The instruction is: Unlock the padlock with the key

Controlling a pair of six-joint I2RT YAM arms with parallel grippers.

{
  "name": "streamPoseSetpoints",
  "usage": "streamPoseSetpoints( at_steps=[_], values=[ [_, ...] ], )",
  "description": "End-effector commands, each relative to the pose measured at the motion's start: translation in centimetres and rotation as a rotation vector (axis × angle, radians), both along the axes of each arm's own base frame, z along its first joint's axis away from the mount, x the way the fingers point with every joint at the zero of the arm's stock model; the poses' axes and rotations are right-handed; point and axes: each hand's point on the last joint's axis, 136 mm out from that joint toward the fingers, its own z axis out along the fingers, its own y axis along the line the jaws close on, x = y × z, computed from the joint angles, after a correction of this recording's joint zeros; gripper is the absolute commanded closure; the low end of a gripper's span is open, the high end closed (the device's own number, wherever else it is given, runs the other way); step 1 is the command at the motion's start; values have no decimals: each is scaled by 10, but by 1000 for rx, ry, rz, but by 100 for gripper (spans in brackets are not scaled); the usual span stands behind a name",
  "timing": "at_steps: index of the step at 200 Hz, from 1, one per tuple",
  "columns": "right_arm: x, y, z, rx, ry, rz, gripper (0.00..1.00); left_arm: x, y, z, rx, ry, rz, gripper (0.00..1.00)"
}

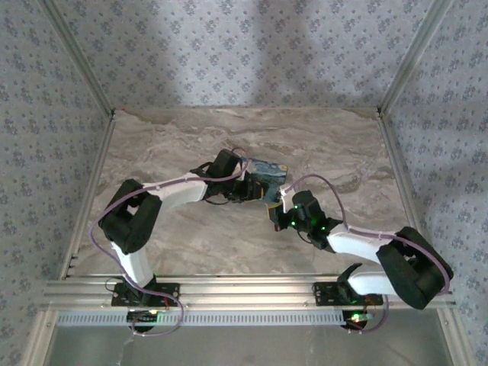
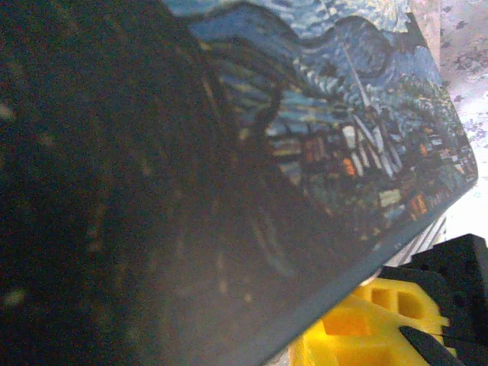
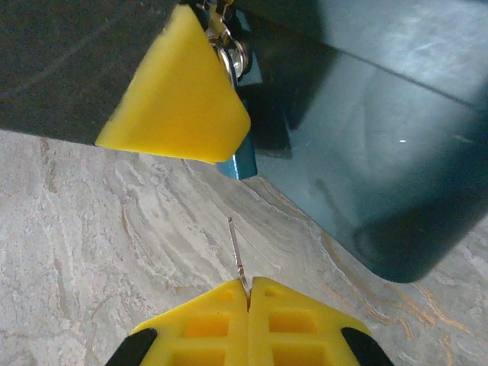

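Note:
A flat dark blue block with a Starry Night print (image 1: 268, 169) lies tilted just above the table's middle, and its printed face (image 2: 343, 130) runs right across the left wrist view. My left gripper (image 1: 255, 189) is shut on it: one yellow finger (image 3: 179, 84) presses its dark side and another finger (image 2: 374, 316) shows under its edge. A small teal padlock (image 3: 242, 156) with a silver shackle hangs at the block's edge, half hidden behind that finger. My right gripper (image 3: 248, 288) is shut on the key (image 3: 237, 248). The thin blade points at the padlock from a short gap away.
The marble tabletop (image 1: 191, 244) stretches open in front of and to the left of the block. Patterned walls and aluminium rails (image 1: 91, 198) close in the sides. The right arm (image 1: 358, 244) reaches in from the lower right.

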Motion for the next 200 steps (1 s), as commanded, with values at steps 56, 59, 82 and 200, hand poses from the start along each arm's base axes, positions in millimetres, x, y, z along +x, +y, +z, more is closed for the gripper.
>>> streamPoseSetpoints(
  at_steps=[56,59,82,200],
  values=[
    [12,5,4,17,-74,-16,100,3,-16,37,-110,-23,-10,75],
    [12,5,3,17,-74,-15,100,3,-16,37,-110,-22,-10,75],
    [12,5,3,16,-75,-17,100,3,-16,37,-111,-23,-11,75],
    [17,5,3,21,-78,-32,100,2,-17,38,-114,-24,-15,76]
  ],
)
